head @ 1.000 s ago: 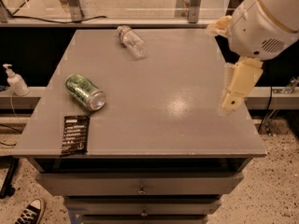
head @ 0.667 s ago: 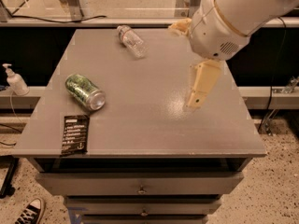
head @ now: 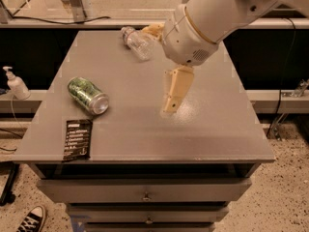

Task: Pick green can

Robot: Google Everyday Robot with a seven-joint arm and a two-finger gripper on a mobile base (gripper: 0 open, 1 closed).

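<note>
Green can (head: 87, 95) lies on its side at the table's (head: 217, 139) nine o'clock, black packet (head: 77, 139) at its six (just apart). Hand (head: 158, 70) hovers mid-table, spread open and empty, well off at the can's three o'clock.

white print on the black packet (head: 77, 139) is unreadable; the gripper (head: 157, 70) hangs over the table (head: 207, 129).

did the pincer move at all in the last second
Yes. The pincer has shifted left: it hung near the right edge of the table, and now it hangs over the middle, closer to the green can but apart from it.
</note>
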